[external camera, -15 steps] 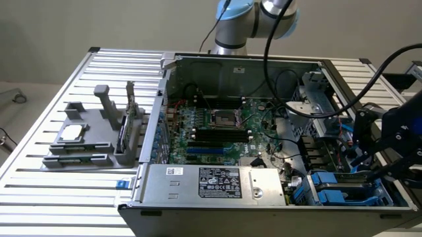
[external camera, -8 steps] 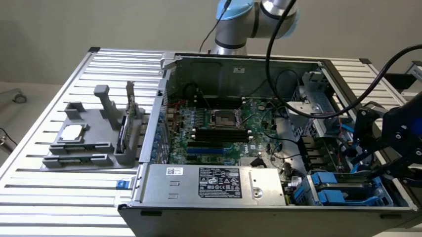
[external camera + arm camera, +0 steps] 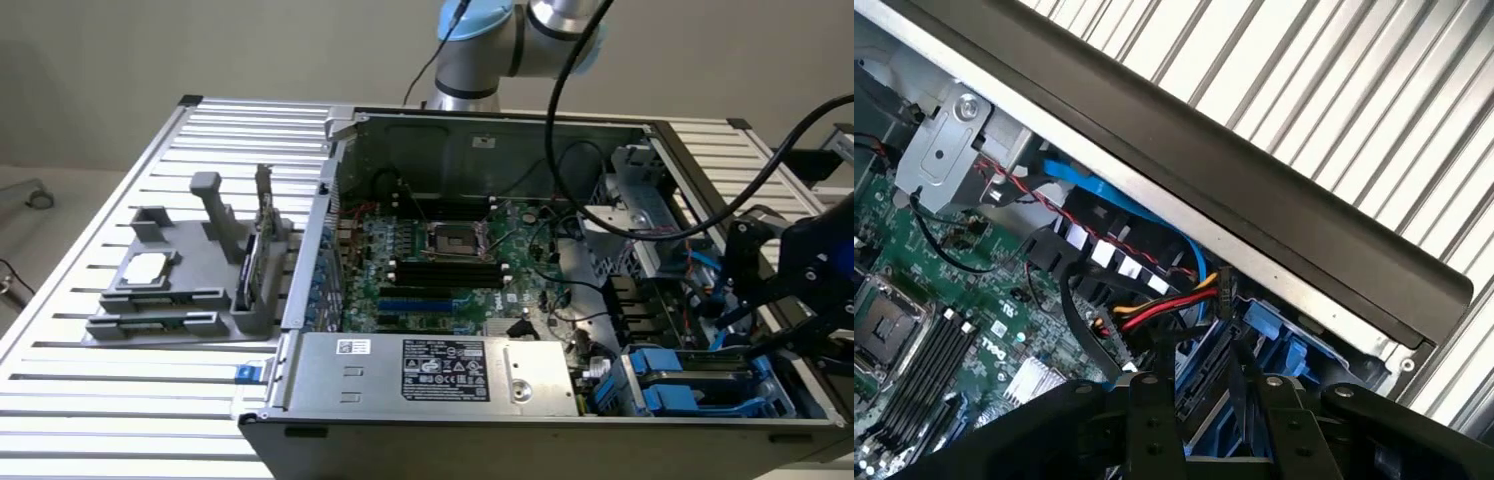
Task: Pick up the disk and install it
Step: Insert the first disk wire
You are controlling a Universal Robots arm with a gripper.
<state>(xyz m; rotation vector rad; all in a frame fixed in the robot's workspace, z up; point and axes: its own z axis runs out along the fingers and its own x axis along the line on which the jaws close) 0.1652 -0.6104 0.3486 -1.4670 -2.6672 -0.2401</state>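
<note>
Gripper (image 3: 1216,392) part-open and empty above the disk (image 3: 1202,425), which is seen edge-on as a dark slab with a blue rail, mostly hidden by the fingers (image 3: 1154,425). Hovering by the blue drive bay (image 3: 697,382) in the corner of the open computer case (image 3: 494,122) on the table (image 3: 120,400). Depth in the bay unclear.

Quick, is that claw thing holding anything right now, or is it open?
Gripper: part open, not holding anything; it hangs over the blue drive bays in the computer case.
</note>
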